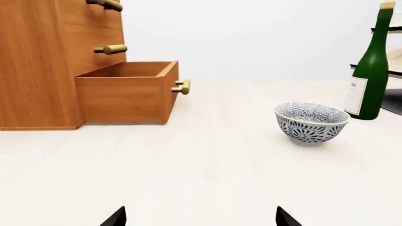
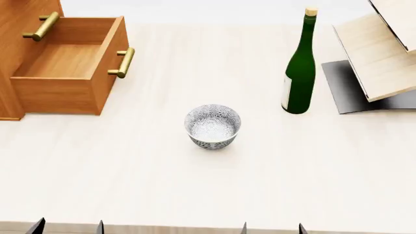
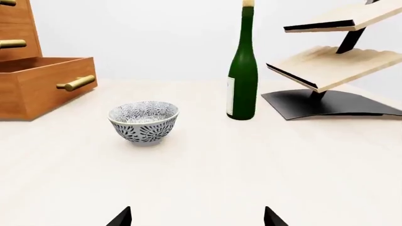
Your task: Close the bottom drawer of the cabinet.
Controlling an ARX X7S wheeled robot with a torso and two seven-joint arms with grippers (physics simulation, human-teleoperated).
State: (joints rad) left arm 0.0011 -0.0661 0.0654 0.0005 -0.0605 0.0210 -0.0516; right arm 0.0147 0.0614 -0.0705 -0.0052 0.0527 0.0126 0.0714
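Observation:
The honey-brown cabinet [image 2: 26, 9] stands at the table's far left. Its bottom drawer [image 2: 62, 61] is pulled fully out and empty, with a brass bar handle [image 2: 123, 62] on its front. It also shows in the left wrist view [image 1: 125, 92] and the right wrist view [image 3: 44, 84]. My left gripper [image 2: 68, 228] is open and empty at the near table edge, far from the drawer; its black fingertips [image 1: 116, 217] stand wide apart. My right gripper [image 2: 272, 229] is open and empty at the near edge, its fingertips [image 3: 120, 217] also wide apart.
A blue-patterned white bowl [image 2: 213, 126] sits mid-table. A green bottle [image 2: 300, 68] stands upright at the right. A pale wooden rack of slanted boards [image 2: 380, 53] on a black base stands far right. Two upper drawers with brass handles [image 1: 110, 49] are shut.

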